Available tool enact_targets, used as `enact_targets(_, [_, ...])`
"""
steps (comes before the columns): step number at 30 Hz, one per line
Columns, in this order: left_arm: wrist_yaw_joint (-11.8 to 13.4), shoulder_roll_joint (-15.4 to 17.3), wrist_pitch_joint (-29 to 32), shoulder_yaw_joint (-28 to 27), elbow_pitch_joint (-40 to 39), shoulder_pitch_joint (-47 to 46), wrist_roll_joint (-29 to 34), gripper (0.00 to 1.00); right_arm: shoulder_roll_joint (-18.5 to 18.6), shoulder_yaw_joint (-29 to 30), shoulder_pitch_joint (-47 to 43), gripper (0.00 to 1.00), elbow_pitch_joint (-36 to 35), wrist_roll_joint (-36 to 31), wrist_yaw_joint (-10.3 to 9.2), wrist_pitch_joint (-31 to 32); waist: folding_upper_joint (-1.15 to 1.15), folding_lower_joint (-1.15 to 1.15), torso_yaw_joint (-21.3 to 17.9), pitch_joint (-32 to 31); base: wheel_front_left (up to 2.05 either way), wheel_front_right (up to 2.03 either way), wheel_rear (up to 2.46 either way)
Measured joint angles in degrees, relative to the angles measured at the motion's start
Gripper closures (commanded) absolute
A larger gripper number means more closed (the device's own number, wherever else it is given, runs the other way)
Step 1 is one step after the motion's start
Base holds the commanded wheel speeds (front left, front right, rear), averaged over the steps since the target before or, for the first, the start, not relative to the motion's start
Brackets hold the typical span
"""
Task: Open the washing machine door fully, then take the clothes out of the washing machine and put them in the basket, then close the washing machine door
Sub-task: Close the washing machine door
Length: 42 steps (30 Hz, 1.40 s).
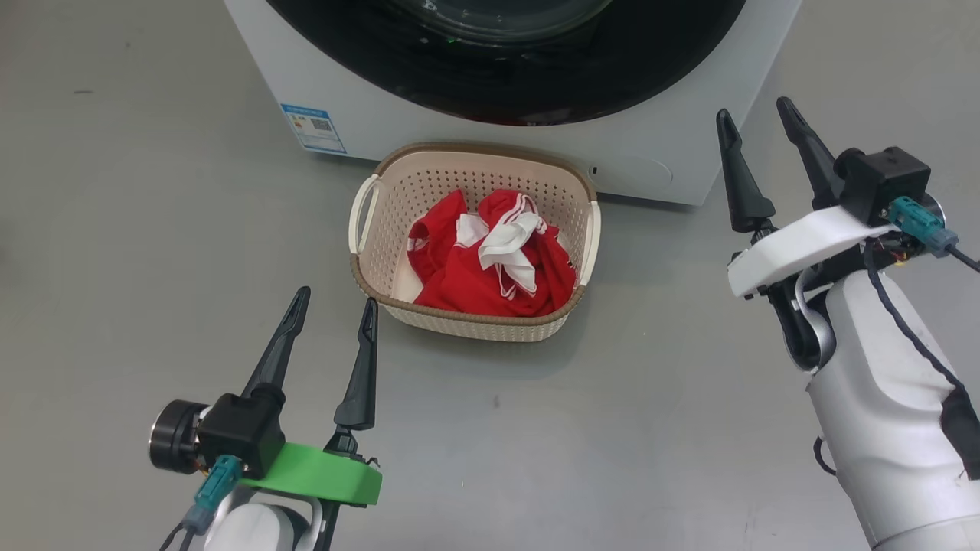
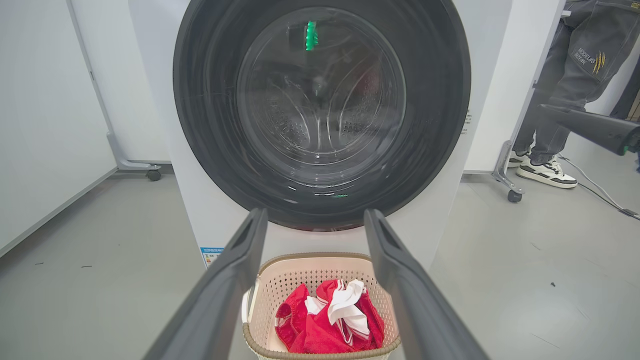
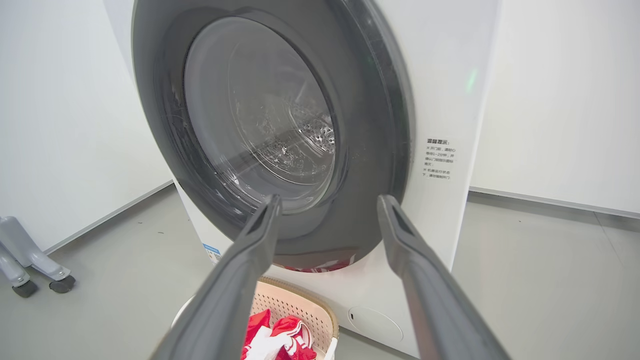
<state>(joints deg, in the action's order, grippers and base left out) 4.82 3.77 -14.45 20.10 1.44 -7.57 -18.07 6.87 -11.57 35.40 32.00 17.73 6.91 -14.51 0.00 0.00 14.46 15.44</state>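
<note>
Red fabric garments with white trim (image 1: 467, 283), heaped with a small white cloth piece (image 1: 509, 241) inside the small cream perforated plastic basket with brown woven-look rim (image 1: 459, 147), on the grey floor (image 1: 153, 229) just before the big white front-loading washing machine (image 1: 383, 122). Above it, the large round door with glossy black rim and clear bulging glass (image 2: 320, 115), flat against the front in both wrist views, so apparently shut. The left gripper (image 1: 338, 297) near the basket's front corner, the right gripper (image 1: 754, 108) well apart by the machine's far corner; both spread wide, holding nothing.

Possibly a door only pushed to and not latched: no view of the catch, so cannot tell; could swing back out if so. Could also shove or tip the light basket with a left finger on any forward reach. Worth minding the person (image 2: 545, 170), legs and shoes beyond the right gripper's finger in the left wrist view.

Inside of the drum (image 3: 310, 137) dim behind reflections; hard to rule out a stray piece there. Top of the machine cut off in the head view.
</note>
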Motion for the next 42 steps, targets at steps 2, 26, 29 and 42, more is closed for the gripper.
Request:
enact_targets(2, [0.0,0.44,0.0,-0.1,0.2,0.38,0.0,0.0,-0.05,0.86,-2.15,0.0,-1.13,-0.12,-0.44,0.0,0.0,0.0,-0.85,-1.0,0.0,0.0,0.0])
enact_targets(26, [-0.55,2.0,0.33,0.19,3.54,8.26,-1.19,0.0,-3.32,0.88,-30.21,0.0,-11.44,-0.56,-2.97,0.0,0.0,0.0,-9.89,-13.35,0.0,0.0,0.0])
enact_targets(29, [-0.55,2.02,0.35,0.2,3.54,9.12,-1.54,0.0,-3.37,0.75,-32.49,0.0,-12.41,-0.58,-3.11,0.0,0.0,0.0,-10.36,-14.54,0.0,0.0,0.0])
enact_targets(42, [-0.52,2.22,0.77,-0.03,3.01,11.28,-1.96,0.0,-3.66,0.63,-36.99,0.0,-17.13,-0.75,-4.77,0.0,0.0,0.0,-11.13,-16.17,0.0,0.0,0.0])
